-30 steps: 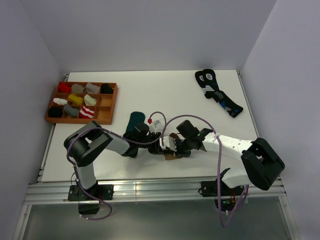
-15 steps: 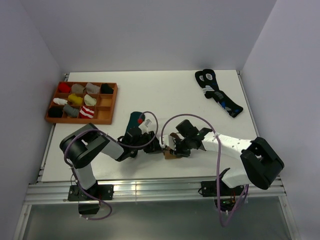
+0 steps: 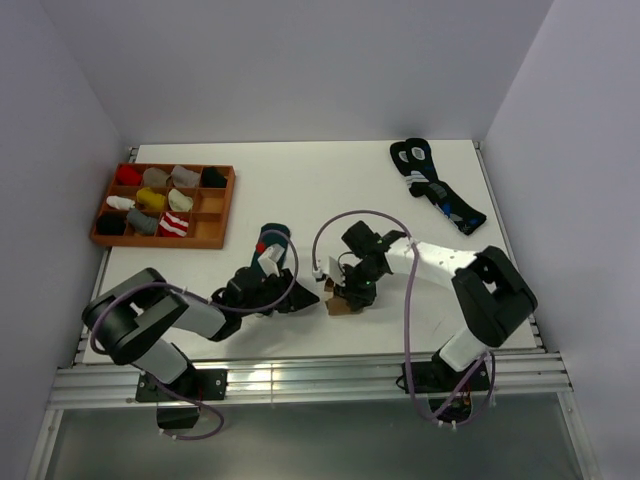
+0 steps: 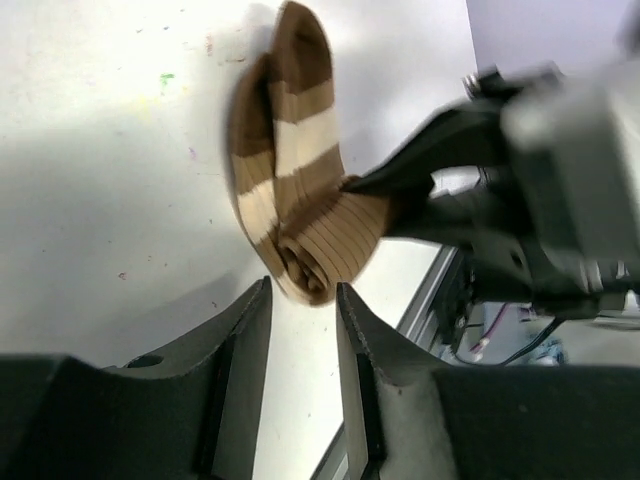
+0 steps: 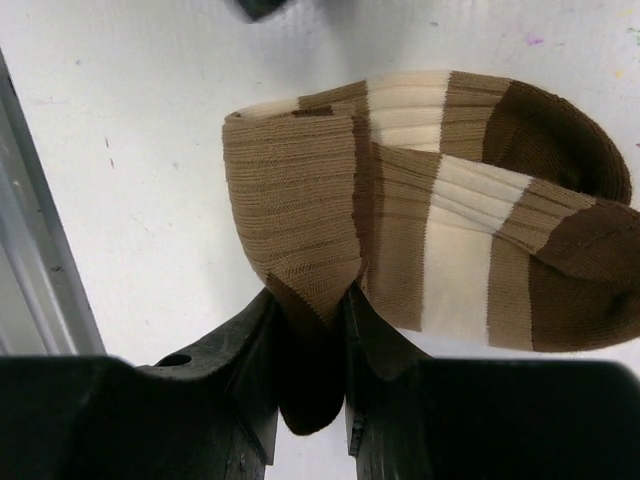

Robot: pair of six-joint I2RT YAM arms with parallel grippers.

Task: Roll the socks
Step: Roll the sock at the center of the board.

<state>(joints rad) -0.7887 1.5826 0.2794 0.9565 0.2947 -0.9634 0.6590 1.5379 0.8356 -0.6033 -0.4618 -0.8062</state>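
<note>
your right gripper is clenched on the ribbed cuff of the sock. the sock lies folded on the table, well right of the tray and nearer the arm bases than it. your left gripper is released, fingers a narrow gap apart, tips just at the sock's folded end on the tray side. the green sock sits between tray and sock.

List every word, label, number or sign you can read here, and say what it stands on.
No text can be read in any view.
White-and-blue marks on the black socks: too small to tell if lettering.
Red-and-white figure on the dark green sock: too small to read.
The brown knit sock with cream stripes: no lettering.
</note>
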